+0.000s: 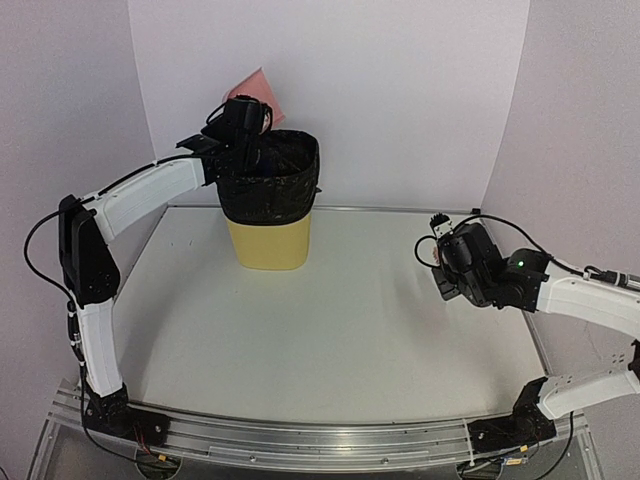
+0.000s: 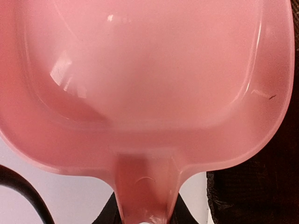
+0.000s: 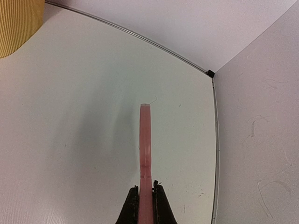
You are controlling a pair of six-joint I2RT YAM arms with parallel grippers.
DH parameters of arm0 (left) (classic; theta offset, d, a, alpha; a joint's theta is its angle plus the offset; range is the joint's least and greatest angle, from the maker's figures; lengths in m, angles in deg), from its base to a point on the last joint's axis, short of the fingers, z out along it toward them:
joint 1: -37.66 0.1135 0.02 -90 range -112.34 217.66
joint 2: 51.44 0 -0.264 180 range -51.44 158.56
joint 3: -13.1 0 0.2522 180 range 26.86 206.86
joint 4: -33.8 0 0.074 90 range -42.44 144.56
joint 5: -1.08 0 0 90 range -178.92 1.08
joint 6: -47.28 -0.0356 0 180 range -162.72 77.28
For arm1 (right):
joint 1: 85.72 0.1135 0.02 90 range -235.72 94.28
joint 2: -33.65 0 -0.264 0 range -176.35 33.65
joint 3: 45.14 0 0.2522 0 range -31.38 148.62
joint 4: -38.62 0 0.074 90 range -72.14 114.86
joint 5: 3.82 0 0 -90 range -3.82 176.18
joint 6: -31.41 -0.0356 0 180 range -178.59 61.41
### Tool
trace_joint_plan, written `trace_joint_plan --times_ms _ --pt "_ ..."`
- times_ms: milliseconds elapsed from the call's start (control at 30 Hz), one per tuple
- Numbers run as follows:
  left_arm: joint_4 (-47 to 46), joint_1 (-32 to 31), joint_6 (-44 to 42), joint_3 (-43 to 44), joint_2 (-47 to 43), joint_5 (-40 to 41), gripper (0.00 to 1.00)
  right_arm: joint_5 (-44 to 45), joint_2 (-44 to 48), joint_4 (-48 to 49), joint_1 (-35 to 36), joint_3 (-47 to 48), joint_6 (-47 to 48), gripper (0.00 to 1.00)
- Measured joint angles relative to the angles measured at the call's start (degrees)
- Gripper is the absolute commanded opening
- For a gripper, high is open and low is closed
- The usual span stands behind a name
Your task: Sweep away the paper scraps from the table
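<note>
My left gripper (image 1: 240, 118) is raised over the bin and is shut on the handle (image 2: 145, 191) of the pink dustpan (image 1: 257, 88), which is tipped up above the bin's mouth. In the left wrist view the dustpan's pan (image 2: 149, 70) fills the frame and holds no scraps. My right gripper (image 1: 438, 235) hovers well above the table's right side and is shut on the pink brush (image 3: 145, 144), seen edge-on between its black fingers (image 3: 133, 207). No paper scraps show on the white table (image 1: 350, 320) in any view.
A yellow bin (image 1: 268, 245) with a black bag liner (image 1: 270, 180) stands at the back left of the table; its liner also shows in the left wrist view (image 2: 254, 196). White walls close in the back and both sides. A metal rail (image 1: 300, 440) runs along the front edge.
</note>
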Motion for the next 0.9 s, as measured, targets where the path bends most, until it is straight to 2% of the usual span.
trace_joint_plan --times_ms 300,533,633,733,800,900 --pt "-19.35 0.04 -18.88 -8.14 -0.04 3.66 0.0 -0.16 0.15 -0.09 0.0 -0.11 -0.43 0.0" --pt "-27.08 0.02 -23.8 -7.68 -0.64 5.65 0.0 -0.49 0.23 -0.09 0.0 -0.11 -1.06 0.0" --pt "-23.25 -0.3 -20.08 -5.05 -0.75 5.51 0.0 -0.71 0.36 -0.09 0.0 -0.11 -1.19 0.0" --pt "-11.78 -1.71 -10.54 -0.13 -1.37 3.07 0.01 -0.89 0.51 -0.09 0.0 -0.11 -1.25 0.0" --pt "-1.48 -3.86 -1.86 4.87 -1.82 -1.07 0.02 -0.96 0.52 -0.09 0.0 -0.11 -1.25 0.0" --pt "12.64 -7.54 11.1 13.12 -2.97 -12.61 0.02 -1.35 0.52 -0.09 0.0 -0.11 -1.28 0.0"
